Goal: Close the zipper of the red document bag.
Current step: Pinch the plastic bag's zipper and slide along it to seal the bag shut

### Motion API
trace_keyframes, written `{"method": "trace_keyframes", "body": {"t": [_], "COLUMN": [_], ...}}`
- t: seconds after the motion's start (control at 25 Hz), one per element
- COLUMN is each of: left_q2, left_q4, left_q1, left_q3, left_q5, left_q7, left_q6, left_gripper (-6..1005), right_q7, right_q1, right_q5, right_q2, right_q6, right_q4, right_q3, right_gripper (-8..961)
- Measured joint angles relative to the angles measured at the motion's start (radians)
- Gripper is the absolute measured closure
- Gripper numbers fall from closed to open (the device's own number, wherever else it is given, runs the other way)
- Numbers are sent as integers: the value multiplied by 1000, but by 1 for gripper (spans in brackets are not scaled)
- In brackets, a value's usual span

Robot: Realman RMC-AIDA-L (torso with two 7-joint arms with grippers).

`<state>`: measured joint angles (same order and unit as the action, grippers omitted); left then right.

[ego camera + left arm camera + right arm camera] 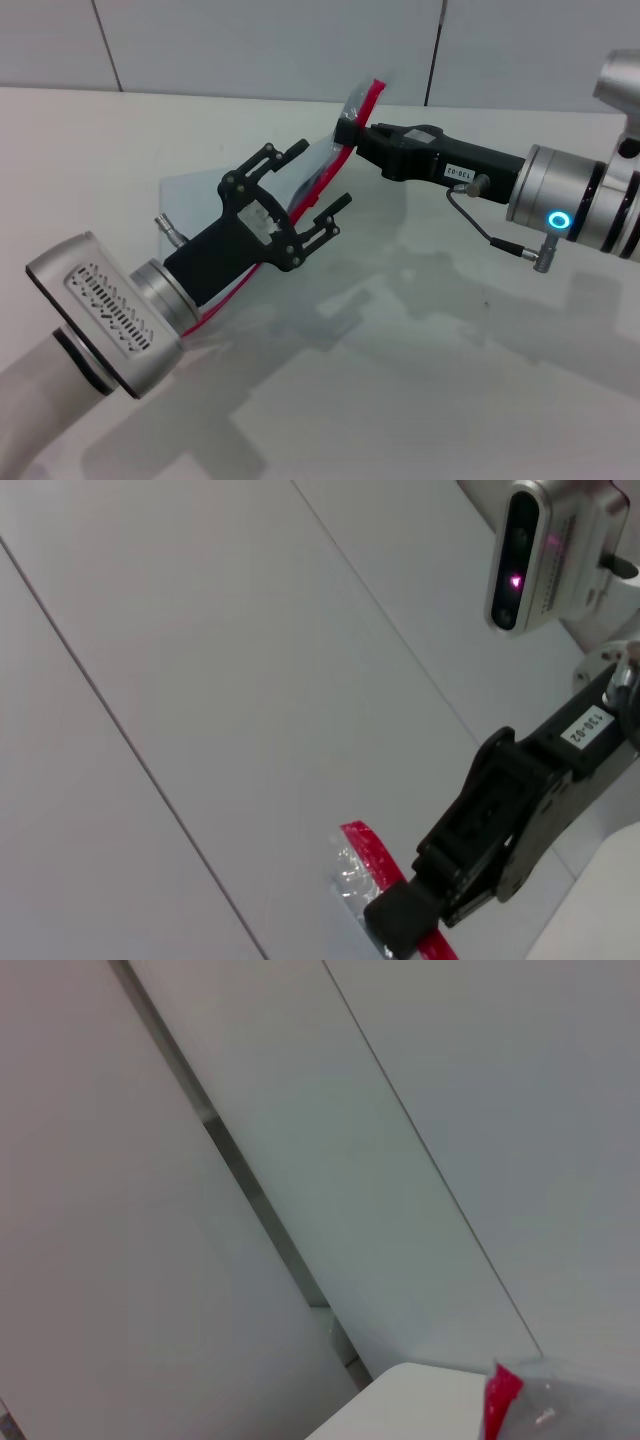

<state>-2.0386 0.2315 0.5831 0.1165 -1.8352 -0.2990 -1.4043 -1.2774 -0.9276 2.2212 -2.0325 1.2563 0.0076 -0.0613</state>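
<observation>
1 red document bag [190, 205]: right claw [347, 130] grips its zipper [366, 108]; left claw [318, 182] open.

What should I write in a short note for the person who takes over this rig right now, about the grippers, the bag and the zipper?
Right gripper: shut on the far end of the zipper, holding that corner lifted off the table.
Left gripper: open, fingers spread on both sides of the red strip about midway along the red document bag.
Done: bag pinned at one end, left gripper lined up on the zipper.
Left: the slider is not visible, so how far the zipper is closed cannot be told; probably grip it and pull along the strip.
</observation>
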Motion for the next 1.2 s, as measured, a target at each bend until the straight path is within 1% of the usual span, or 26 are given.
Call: {"method": "trace_keyframes", "body": {"t": [0.32, 0.52, 0.76, 0.84, 1.08, 1.2], "left_q2": [0, -1, -2, -2, -2, -2], "left_q4": [25, 27, 39, 40, 40, 40], "left_q1": [-8, -8, -13, -15, -17, -19], "left_q3": [0, 0, 0, 0, 0, 0], "left_q5": [14, 15, 15, 16, 16, 16], "left_q7": [-94, -120, -160, -168, -174, -174], "left_q6": [16, 27, 27, 27, 27, 27], "left_gripper": [346, 379, 627, 691, 850, 866], "right_q7": [-5, -6, -6, -7, -7, -7], "right_q1": [2, 2, 2, 2, 1, 1], "right_q5": [-1, -1, -2, -2, -2, -2], "right_q2": [0, 0, 0, 0, 0, 0], "right_q6": [0, 0, 0, 0, 0, 0], "right_q4": [0, 0, 0, 0, 0, 0], "right_q3": [0, 0, 0, 0, 0, 0], "right_gripper": [939, 939, 940, 940, 939, 940]}}
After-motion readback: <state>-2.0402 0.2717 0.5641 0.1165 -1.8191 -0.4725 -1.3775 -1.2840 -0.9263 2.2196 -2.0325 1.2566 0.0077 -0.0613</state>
